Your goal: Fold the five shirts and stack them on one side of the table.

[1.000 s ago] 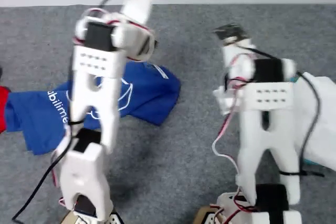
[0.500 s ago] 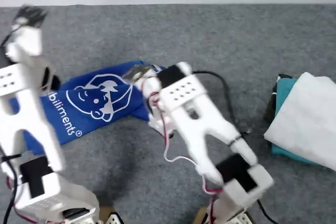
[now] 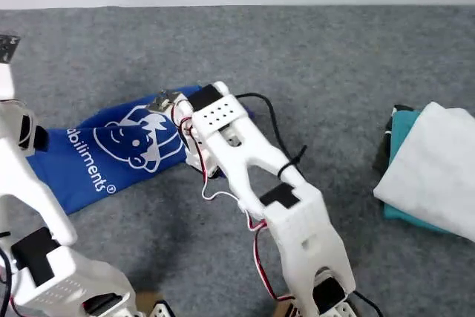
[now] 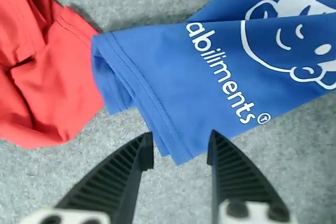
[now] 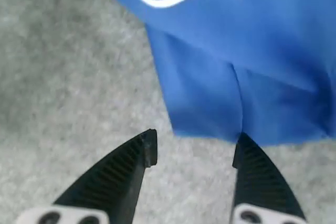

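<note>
A blue shirt (image 3: 111, 155) with white print lies as a slanted band on the grey table, left of centre. My left gripper (image 4: 178, 150) is open well above its lower hem corner (image 4: 157, 124), which shows between the fingers. A crumpled red shirt (image 4: 37, 77) sits right beside that end. My right arm (image 3: 223, 128) leans across to the blue shirt's other end. There my right gripper (image 5: 195, 145) is open over the folded edge (image 5: 210, 108), with nothing held. At the right side, a folded white shirt (image 3: 434, 165) rests on a teal one (image 3: 404, 135).
The grey felt table (image 3: 326, 57) is bare at the back and in the middle right. The left arm (image 3: 22, 183) stands tall at the left edge. A dark edge (image 3: 386, 146) shows under the stack on the right. Cables hang off the right arm.
Both arms have swung left from over the table's middle. The right arm came down to the blue shirt's right end, the left to its left end. The shirt still lies much as before.
</note>
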Robot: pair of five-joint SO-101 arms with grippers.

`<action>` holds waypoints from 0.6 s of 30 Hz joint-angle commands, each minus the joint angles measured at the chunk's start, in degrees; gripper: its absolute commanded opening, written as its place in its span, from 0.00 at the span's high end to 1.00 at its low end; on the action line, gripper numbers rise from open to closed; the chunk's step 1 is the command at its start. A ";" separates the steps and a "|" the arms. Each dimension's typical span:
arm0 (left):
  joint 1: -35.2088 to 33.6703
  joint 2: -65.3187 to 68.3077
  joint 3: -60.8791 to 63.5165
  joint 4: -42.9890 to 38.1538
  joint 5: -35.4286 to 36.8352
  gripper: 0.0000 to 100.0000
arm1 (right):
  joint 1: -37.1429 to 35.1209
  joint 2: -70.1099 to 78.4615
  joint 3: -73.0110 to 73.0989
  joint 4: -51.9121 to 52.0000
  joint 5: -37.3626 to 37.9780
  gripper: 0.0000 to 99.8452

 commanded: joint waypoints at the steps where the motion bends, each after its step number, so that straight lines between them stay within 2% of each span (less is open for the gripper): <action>1: -0.53 -2.90 0.66 -0.88 -0.88 0.83 | -0.92 2.95 -5.54 0.13 0.62 0.76; 4: -0.62 -2.90 2.59 -1.76 -0.88 0.83 | -0.84 6.02 -7.91 0.13 0.62 0.77; 12: -4.22 -2.99 7.60 -5.19 -1.58 0.83 | 1.54 9.27 -10.81 -0.13 0.70 0.99; 18: -5.54 -3.08 10.24 -1.85 -7.74 0.83 | 4.79 7.43 -10.81 0.75 0.88 0.99</action>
